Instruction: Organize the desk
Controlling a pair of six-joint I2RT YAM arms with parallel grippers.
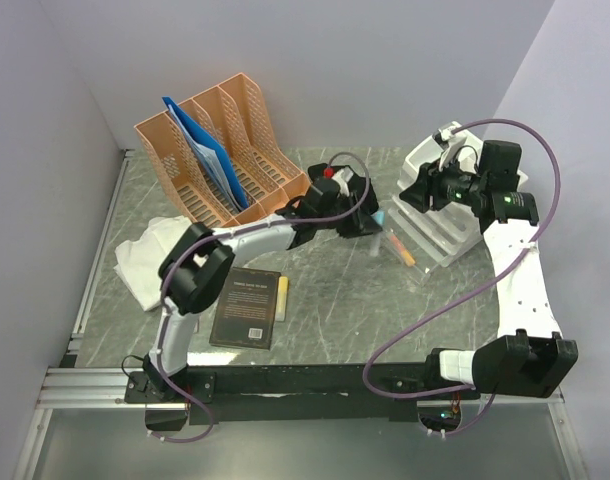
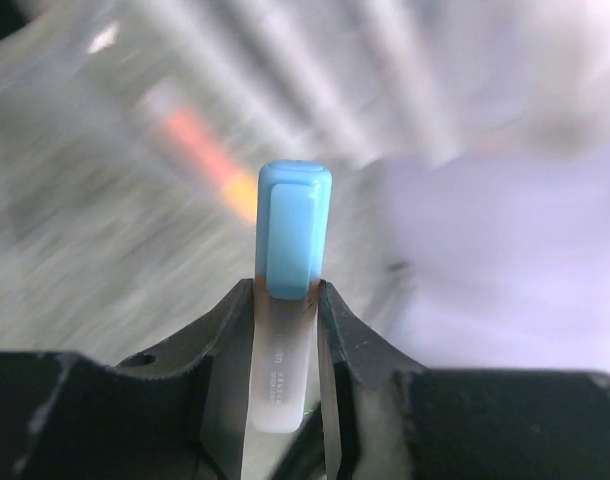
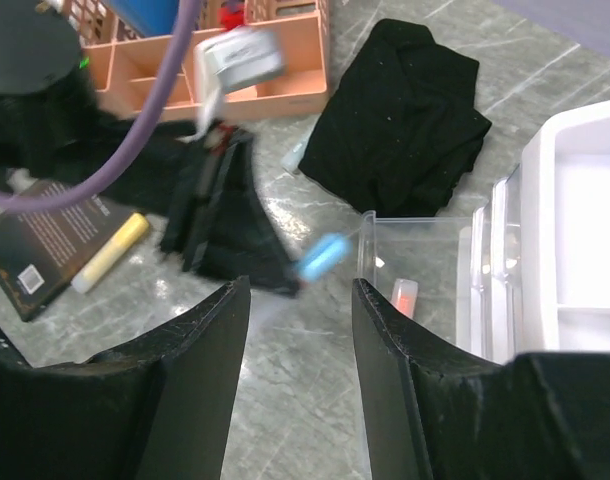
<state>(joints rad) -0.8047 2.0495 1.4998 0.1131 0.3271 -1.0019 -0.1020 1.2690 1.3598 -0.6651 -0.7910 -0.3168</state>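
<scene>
"So what worried you just then?"

"My left gripper (image 2: pixel 287 290) was closed narrowly on the blue-capped marker (image 2: pixel 295 225), pinching only its pale barrel. It could have pivoted, slipped, or clipped the wall of the clear tray (image 1: pixel 430 245)."

"And the other one?"

"My right gripper (image 3: pixel 300 290) hung half open and empty above the desk (image 1: pixel 385 300), which lay under both arms. That close together, they might have collided."

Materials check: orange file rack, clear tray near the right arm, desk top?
File rack: orange plastic, probably moulded, matte; slotted walls of even colour.
Tray: clear hard plastic, glossy; see-through walls with bright edges.
Desk: grey-green marble look with white veins, slight sheen; real stone or printed laminate, cannot tell.
</scene>
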